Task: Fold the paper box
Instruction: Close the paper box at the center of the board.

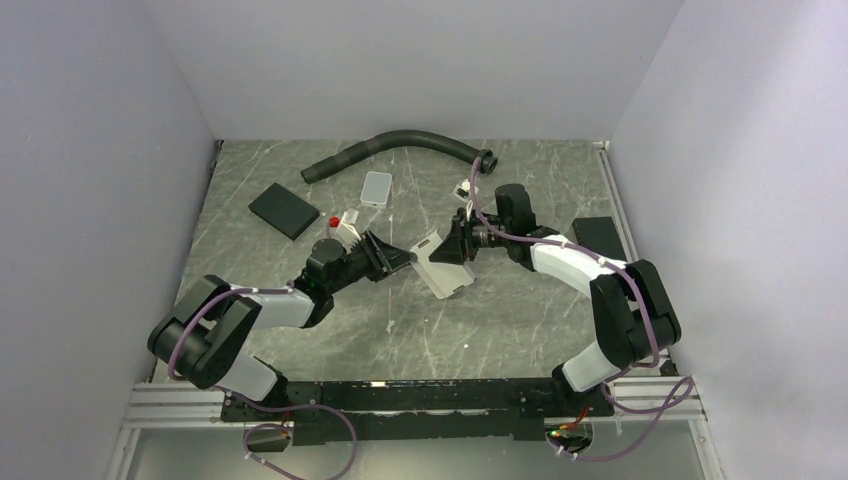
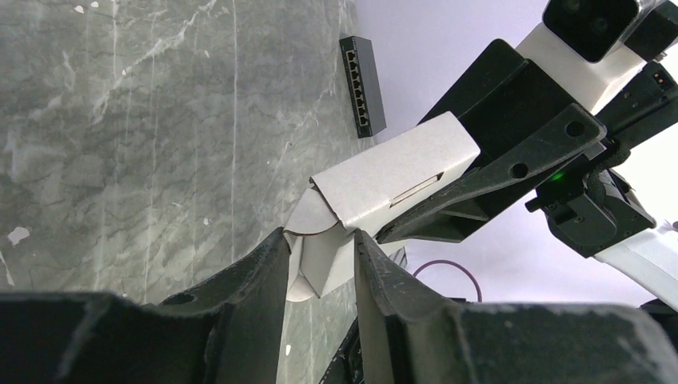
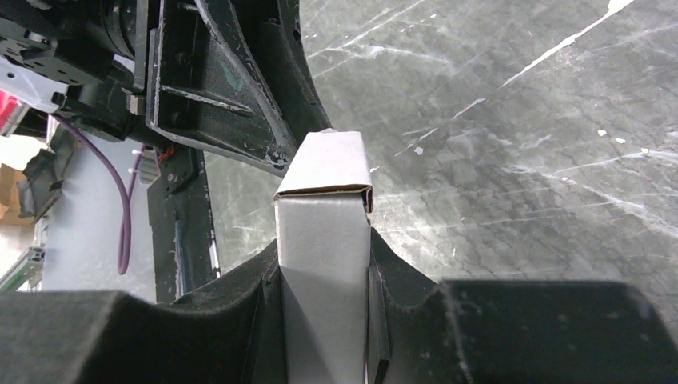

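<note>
Two end effectors [image 2: 320,244] [image 3: 324,260], one paper box [image 1: 447,276] held

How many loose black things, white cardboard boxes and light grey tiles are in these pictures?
Black things: 3, curved ribbed hose, flat rectangular pad, slim box with ports
White thin-cardboard paper box: 1
Light grey rounded-corner tile: 1
Total: 5

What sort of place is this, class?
Probably a robotics lab test cell: plain white walls enclose a marbled table, where the left arm and right arm, bolted to a rail, hold a paper box.
</note>
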You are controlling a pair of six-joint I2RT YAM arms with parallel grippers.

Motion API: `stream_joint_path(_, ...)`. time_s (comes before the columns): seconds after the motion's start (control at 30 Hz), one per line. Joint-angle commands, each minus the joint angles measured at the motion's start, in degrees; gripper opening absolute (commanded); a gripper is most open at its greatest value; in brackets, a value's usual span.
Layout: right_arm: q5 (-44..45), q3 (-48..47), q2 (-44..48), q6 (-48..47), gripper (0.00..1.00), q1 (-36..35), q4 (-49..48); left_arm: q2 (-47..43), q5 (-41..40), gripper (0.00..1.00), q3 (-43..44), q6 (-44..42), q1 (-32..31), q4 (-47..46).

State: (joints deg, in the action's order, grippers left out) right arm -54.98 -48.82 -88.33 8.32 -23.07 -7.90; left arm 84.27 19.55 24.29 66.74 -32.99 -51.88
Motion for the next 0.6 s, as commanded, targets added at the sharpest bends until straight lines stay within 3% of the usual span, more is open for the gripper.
stream_joint_path(0.0,2.0,-1.4,-1.7,-1.7,0.00,-3.5,2.7,-1.2,4.5,0.37,4.0,2.7,-1.3,-12.3)
stream_joint_path(0.37,6.4,-2.3,-2.7,-3.1,0.00,-5.2,5.1,0.5,5.5,0.36,4.4,2.9,-1.3,-16.3)
stream_joint_path(0.57,5.5,-2.1,-2.8,-2.4,0.00,-5.3,4.4,2.6,6.8,0.28,4.4,3.8,-1.3,-21.8)
